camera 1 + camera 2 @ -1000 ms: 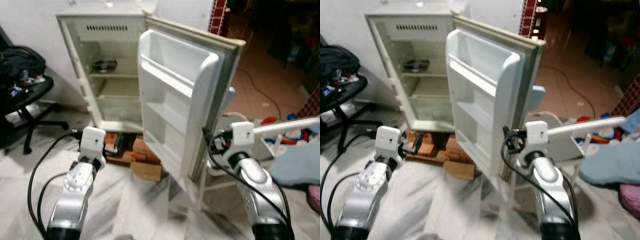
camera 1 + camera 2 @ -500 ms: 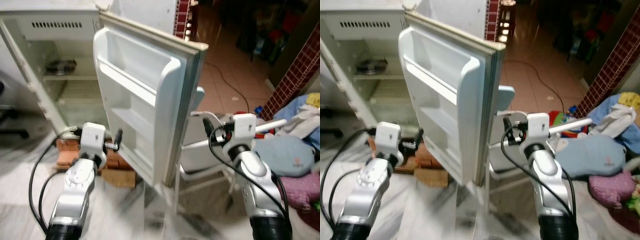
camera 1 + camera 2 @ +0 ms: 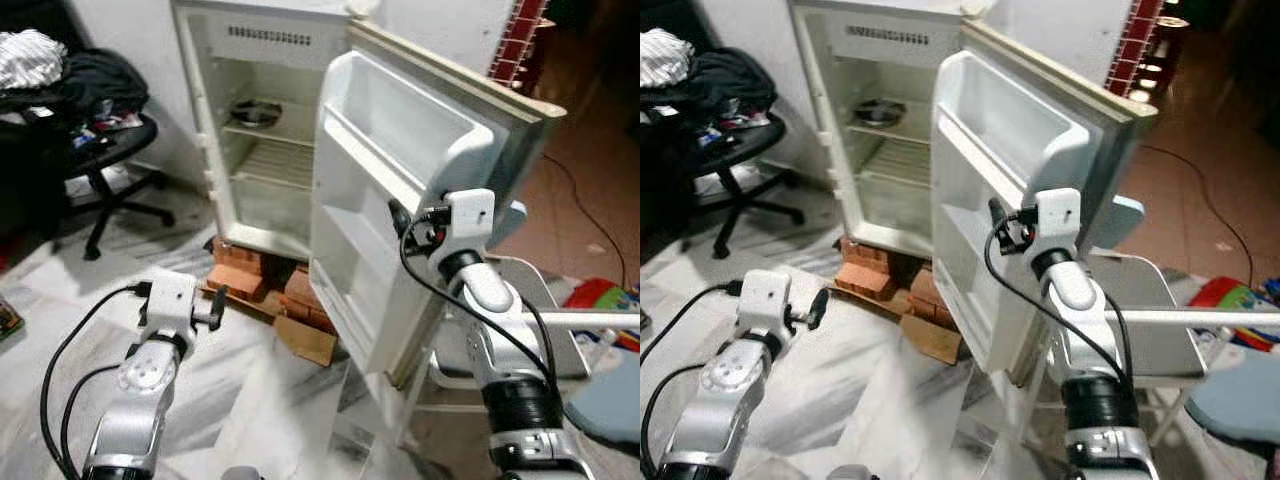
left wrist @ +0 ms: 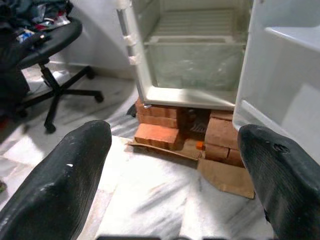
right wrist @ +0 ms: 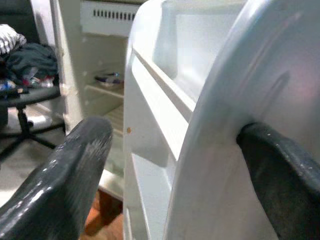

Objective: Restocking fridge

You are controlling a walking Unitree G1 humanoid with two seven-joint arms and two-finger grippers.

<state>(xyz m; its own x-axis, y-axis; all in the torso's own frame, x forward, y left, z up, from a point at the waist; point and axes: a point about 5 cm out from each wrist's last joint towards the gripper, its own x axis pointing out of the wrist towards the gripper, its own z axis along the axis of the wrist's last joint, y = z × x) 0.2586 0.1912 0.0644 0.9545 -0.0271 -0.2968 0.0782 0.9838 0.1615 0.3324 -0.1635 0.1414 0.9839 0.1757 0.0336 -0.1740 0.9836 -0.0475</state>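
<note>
A small white fridge (image 3: 262,170) stands open on bricks, with a metal bowl (image 3: 256,113) on its upper shelf. Its door (image 3: 375,150) swings out toward me, its shelves bare. My right gripper (image 3: 405,225) is raised at the door's free edge. In the right wrist view its fingers (image 5: 65,170) stand open astride that edge, one on the inner side and one against the rim. My left gripper (image 3: 215,308) is held low over the floor, open with nothing in it, facing the bricks (image 4: 160,135).
A black office chair (image 3: 95,150) piled with clothes stands at the left. Flattened cardboard (image 3: 305,340) lies by the bricks. A white chair (image 3: 535,335) is behind the door at the right. Marble floor (image 3: 250,400) stretches in front.
The camera has swung left, bringing the fridge interior and office chair back into view. My right gripper now sits higher, at the door's edge. The left gripper stays low and open.
</note>
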